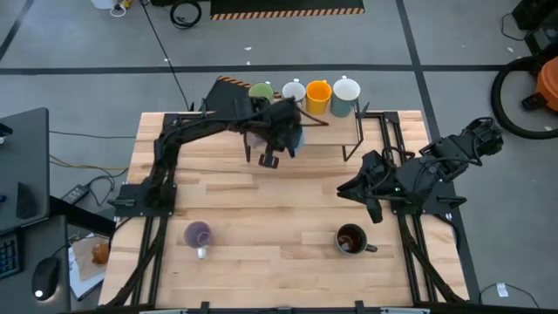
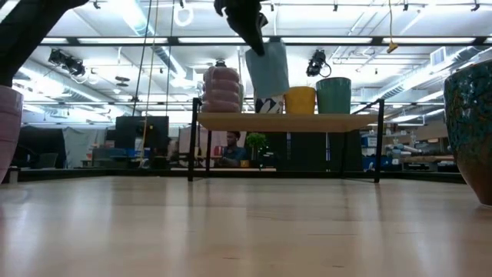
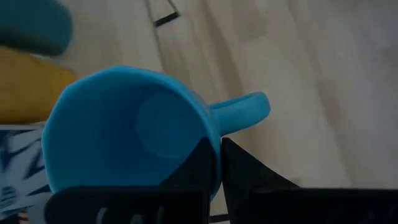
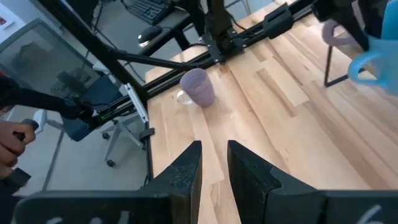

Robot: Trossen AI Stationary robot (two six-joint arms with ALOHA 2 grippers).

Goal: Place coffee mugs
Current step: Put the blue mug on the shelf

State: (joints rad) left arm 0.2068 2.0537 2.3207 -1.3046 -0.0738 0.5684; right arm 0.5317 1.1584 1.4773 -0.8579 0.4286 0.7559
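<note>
My left gripper [image 1: 283,133] is shut on a blue mug [image 3: 130,134], held high above the wooden shelf [image 2: 284,121] at the table's far edge. Several mugs stand on that shelf: light purple [image 2: 221,88], a patterned white one [image 2: 267,105], orange [image 2: 300,100] and teal-green [image 2: 333,95]. A light purple mug [image 1: 199,234] stands on its base on the table at the near left. A speckled dark teal-green mug [image 1: 351,240] stands at the near right. My right gripper [image 4: 214,150] hovers over the table's right side, narrowly open with nothing between its fingers. My left gripper has the blue mug by its rim wall [image 3: 214,140], right beside the handle [image 3: 244,109]. One finger [image 3: 198,167] is inside the mug and the other [image 3: 245,177] outside. The fingers slant down from above. The mug hangs tilted below them, clear of the shelf and table.
The shelf's black wire legs [image 1: 356,139] stand on the far part of the table. Bare wood lies between the two loose mugs and the shelf. Black frame rails [image 1: 148,244] run along the left and right edges. A person's hand [image 4: 13,140] shows beyond the table.
</note>
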